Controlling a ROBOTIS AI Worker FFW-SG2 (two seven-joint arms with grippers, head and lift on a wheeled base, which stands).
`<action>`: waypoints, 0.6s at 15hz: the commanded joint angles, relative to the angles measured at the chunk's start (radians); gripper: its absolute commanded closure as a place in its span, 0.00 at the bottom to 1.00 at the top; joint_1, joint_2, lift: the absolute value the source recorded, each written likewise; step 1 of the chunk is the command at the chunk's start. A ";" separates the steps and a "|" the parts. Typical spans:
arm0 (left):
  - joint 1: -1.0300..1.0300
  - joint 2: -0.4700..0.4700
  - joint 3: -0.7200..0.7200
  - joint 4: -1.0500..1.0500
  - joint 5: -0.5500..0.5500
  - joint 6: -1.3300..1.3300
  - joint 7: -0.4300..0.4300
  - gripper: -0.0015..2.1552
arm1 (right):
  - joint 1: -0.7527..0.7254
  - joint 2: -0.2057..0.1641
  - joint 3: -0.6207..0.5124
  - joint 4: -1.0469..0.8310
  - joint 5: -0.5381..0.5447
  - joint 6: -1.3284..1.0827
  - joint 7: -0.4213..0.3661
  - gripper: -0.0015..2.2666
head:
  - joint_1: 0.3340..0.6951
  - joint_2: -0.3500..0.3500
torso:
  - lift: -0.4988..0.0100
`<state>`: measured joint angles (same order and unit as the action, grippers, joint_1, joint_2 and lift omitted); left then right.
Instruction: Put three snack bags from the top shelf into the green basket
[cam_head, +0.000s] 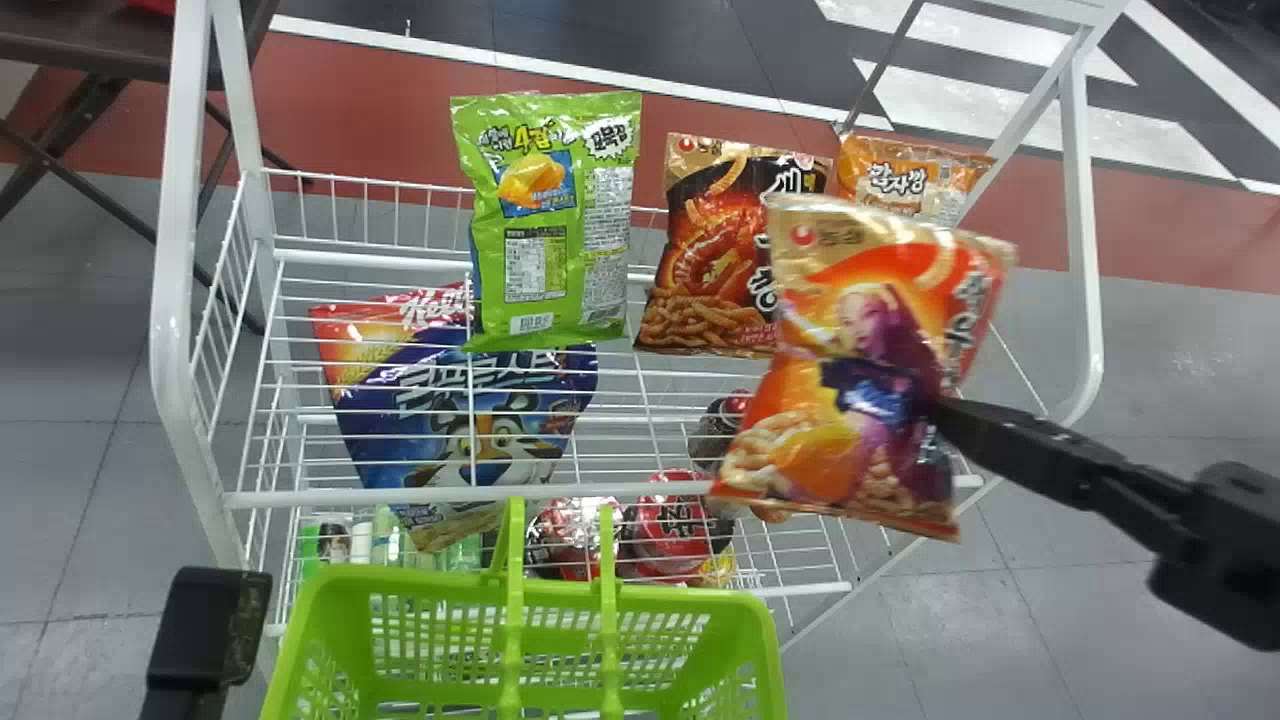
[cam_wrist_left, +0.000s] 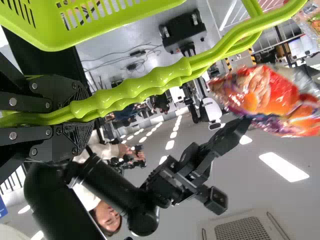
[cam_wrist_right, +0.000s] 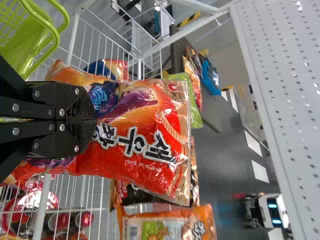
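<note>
Held snack bag (cam_head: 862, 368) — shiny orange-red, gold along the top

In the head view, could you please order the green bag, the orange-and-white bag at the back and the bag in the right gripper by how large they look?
1. Held bag
2. Green bag
3. Orange-and-white bag, partly hidden behind the held bag

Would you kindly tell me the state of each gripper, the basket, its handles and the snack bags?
Left gripper: closed on the handles.
Right gripper: closed on the orange-red bag.
Green basket: upright.
Basket handles: raised together.
Orange-red bag: held up.
Green bag: standing upright.
Dark-and-red bag: standing, partly hidden.
Orange bag: partly hidden.
Blue bag: tilted, behind wires.
</note>
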<state>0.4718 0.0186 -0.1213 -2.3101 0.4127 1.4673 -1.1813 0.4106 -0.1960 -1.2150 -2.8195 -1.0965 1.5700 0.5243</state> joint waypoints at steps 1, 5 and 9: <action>-0.002 -0.002 0.002 0.009 -0.002 -0.032 0.002 0.65 | 0.037 -0.003 -0.052 0.000 -0.022 0.002 0.028 0.99 | 1.00 0.00 | 0.89; -0.002 -0.009 0.009 0.011 -0.006 -0.057 0.000 0.65 | 0.102 0.006 0.045 0.000 -0.023 0.002 0.016 0.99 | 1.00 0.00 | 0.89; -0.002 -0.020 0.023 0.009 -0.011 -0.066 -0.003 0.65 | 0.175 0.018 0.218 0.000 0.018 0.002 -0.035 0.99 | 1.00 0.00 | 0.89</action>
<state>0.4694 0.0019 -0.1023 -2.3006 0.4029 1.4058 -1.1834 0.5618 -0.1802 -1.0567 -2.8197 -1.0898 1.5701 0.5028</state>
